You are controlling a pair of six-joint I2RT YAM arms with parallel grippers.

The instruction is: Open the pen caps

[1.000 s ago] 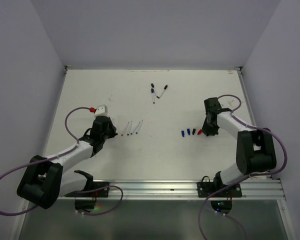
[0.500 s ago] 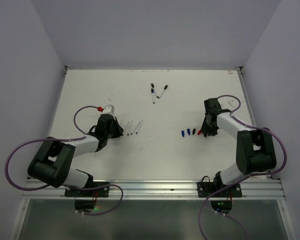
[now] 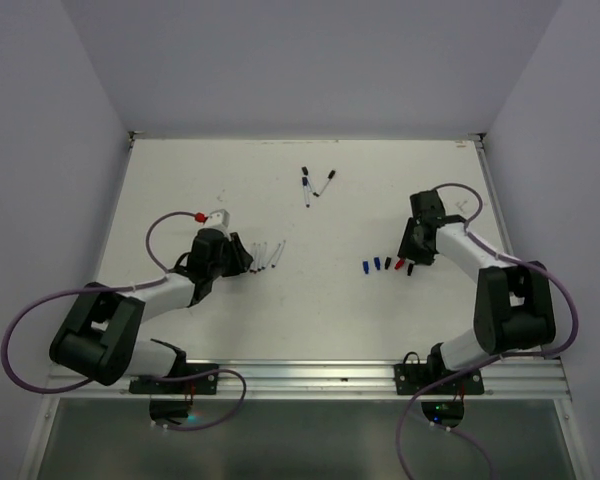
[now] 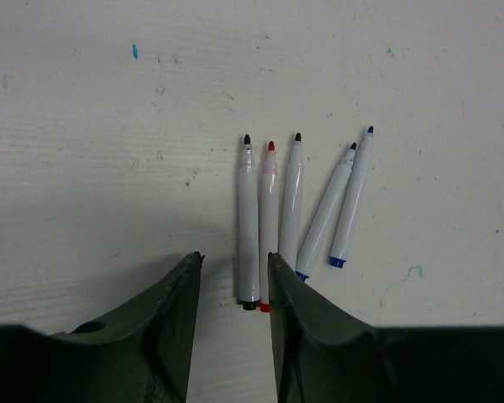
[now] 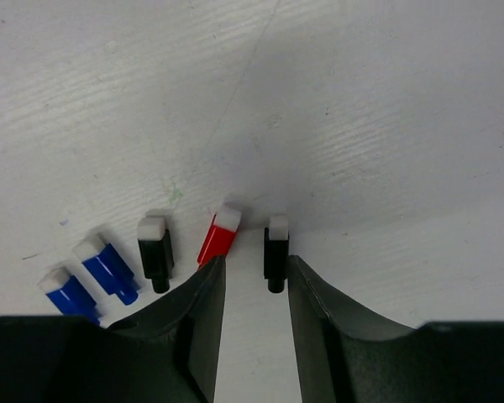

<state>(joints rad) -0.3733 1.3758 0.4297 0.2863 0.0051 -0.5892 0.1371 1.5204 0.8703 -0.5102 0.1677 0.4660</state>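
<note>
Several pen caps lie in a row on the white table: two blue, a black, a red and another black cap. The row also shows in the top view as the pen caps. My right gripper is open, and the last black cap lies loose between its fingertips, close to the right one. Several uncapped white pens lie side by side, seen from above as the pens. My left gripper is open, with the tail of the leftmost pen between its tips.
Three capped pens lie at the far middle of the table. The table's walls rise on the left, back and right. An aluminium rail runs along the near edge.
My left arm moved right to the pen row and its gripper opened, leaving a pen there. My right gripper opened wider, and the black cap now lies free.
</note>
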